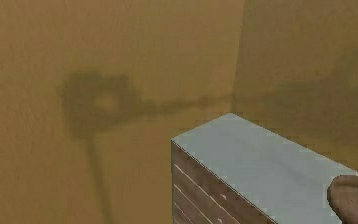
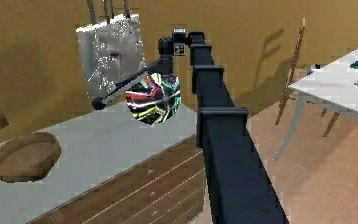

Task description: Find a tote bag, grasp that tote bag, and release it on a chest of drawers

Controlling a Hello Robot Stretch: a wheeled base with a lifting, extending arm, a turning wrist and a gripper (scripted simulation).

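A silvery grey tote bag with thin handles stands upright against the ochre wall, above the back of the chest of drawers. The chest has a pale grey top and a wooden drawer front. Its corner also appears at the forward view's lower right. My dark arm rises from the arm side view's bottom edge, and the gripper reaches left across the bag's lower part. A multicoloured ball-like object sits right at the gripper's body. The gripper holds this object.
A brown wooden bowl lies on the chest's top at the arm side view's left; its rim also peeks in at the forward view's right edge. A white table and a wooden chair stand at the right. Ochre walls close off the front.
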